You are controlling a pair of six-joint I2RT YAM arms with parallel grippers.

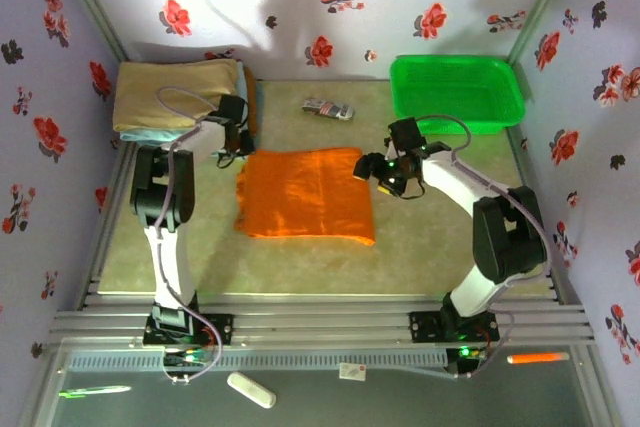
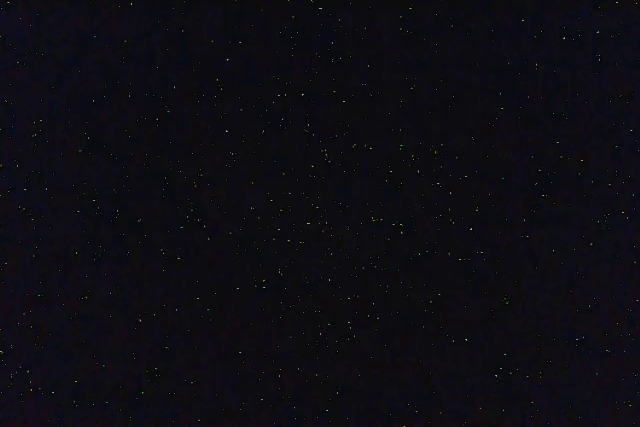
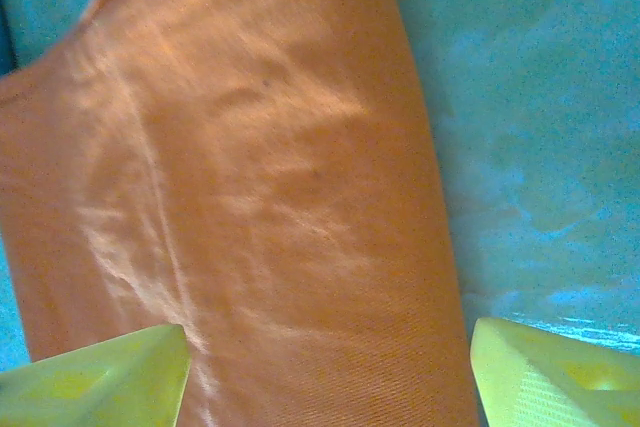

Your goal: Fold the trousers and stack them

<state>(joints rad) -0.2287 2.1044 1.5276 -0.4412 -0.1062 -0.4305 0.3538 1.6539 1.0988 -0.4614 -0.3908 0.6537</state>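
The orange trousers [image 1: 305, 192] lie folded into a flat rectangle in the middle of the table. In the right wrist view the trousers [image 3: 250, 207] run between two yellow-green fingertips [image 3: 100, 382]. My right gripper [image 3: 325, 387] is open just above the cloth's right end, its jaws wide apart and holding nothing. From above, the right gripper [image 1: 380, 175] sits at the rectangle's upper right corner. My left gripper [image 1: 233, 150] is low at the upper left corner, shut; whether it pinches cloth I cannot tell. The left wrist view is black.
A folded tan cloth [image 1: 175, 92] on a light blue one [image 1: 150, 134] lies at the back left, right behind the left gripper. A green basket [image 1: 455, 92] stands at the back right. A small patterned object [image 1: 328, 108] lies behind the trousers.
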